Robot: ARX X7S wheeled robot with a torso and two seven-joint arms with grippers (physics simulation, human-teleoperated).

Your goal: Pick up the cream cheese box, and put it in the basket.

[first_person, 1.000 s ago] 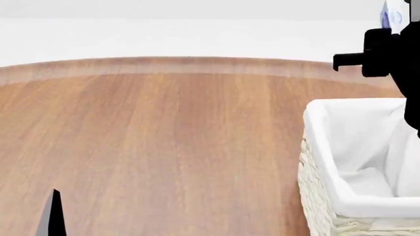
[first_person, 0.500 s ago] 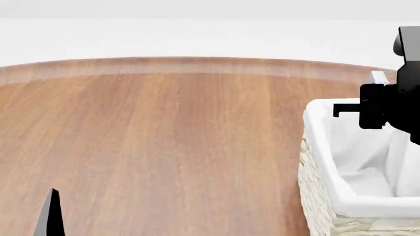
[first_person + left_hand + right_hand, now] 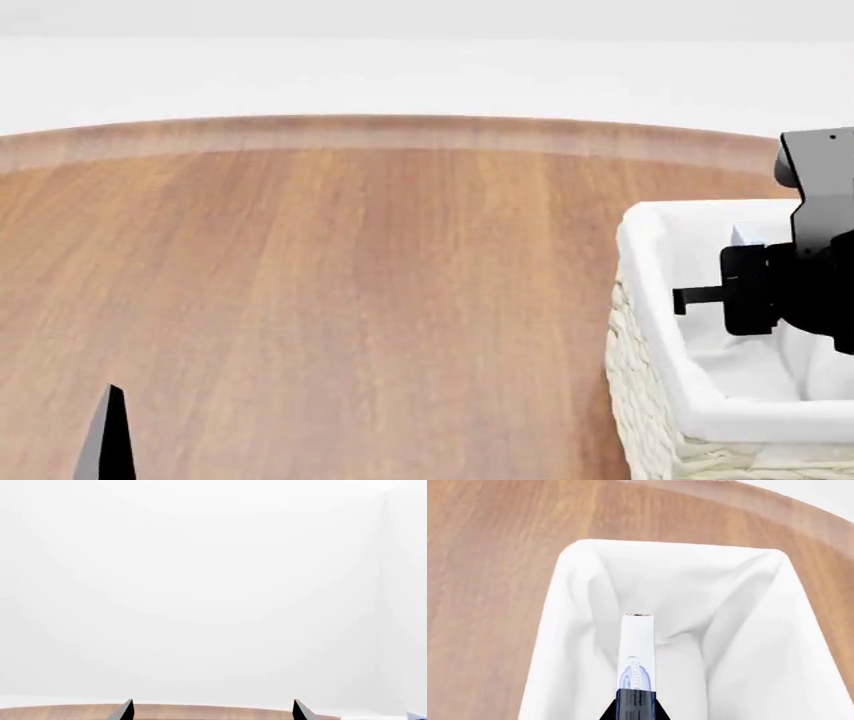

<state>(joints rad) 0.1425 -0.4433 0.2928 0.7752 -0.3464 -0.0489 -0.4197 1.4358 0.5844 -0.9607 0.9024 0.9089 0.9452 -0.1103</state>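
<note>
The cream cheese box [image 3: 638, 650] shows edge-on as a thin white carton with blue print, held in my right gripper [image 3: 636, 706], which is shut on it. The box hangs over the inside of the basket [image 3: 560, 610], above its white cloth liner. In the head view the basket [image 3: 651, 300] stands at the right edge, and my black right arm [image 3: 787, 290] hangs over its opening and hides most of the box. My left gripper [image 3: 212, 711] is open and empty, and points out over the table's far edge.
The wooden table [image 3: 347, 280] spreads left of the basket, with its curved far edge at the back. One left fingertip [image 3: 107, 435] shows low at the front left. White floor lies beyond the table.
My right gripper has come down with the box, from above the basket's far rim to low over its opening. The left arm has not moved.
</note>
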